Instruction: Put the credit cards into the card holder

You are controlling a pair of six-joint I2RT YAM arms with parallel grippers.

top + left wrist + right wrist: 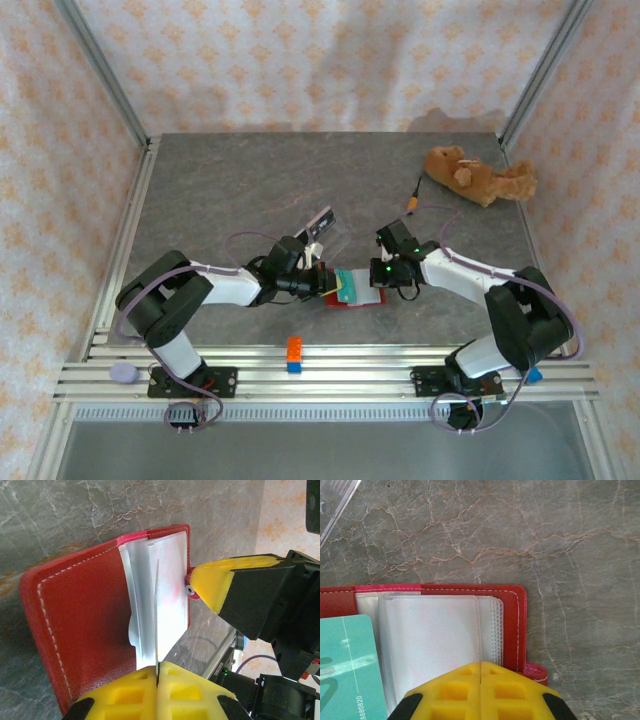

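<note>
- Card holder [75,625] lies open and flat on the table [220,180], at the middle of the near edge, between the two arms. Red cover down, clear pockets [435,640] facing up.
- Left gripper [157,672]: jaws closed tight on the teal card [345,665], held by one end. The card hangs over the holder's left half, edge-on above the pocket stack. Not yet seated in a pocket, as far as I can judge.
- Right gripper [481,672]: jaws closed together, nothing between them. The tips sit at the holder's right edge, just beside the snap tab [536,672]; it looks to be pinning the holder down.
- Progress, judged: first card at the insertion step. No card seen lodged in any pocket; the visible pockets look empty.
- Count: one card holder; one teal card in plain sight. Clear tray [325,222] sits just beyond the holder, towards the far edge; whether it holds more cards I cannot tell.
- Others: one plush toy [478,175] at the far right corner; one orange-and-blue block [294,354] at the near edge.
</note>
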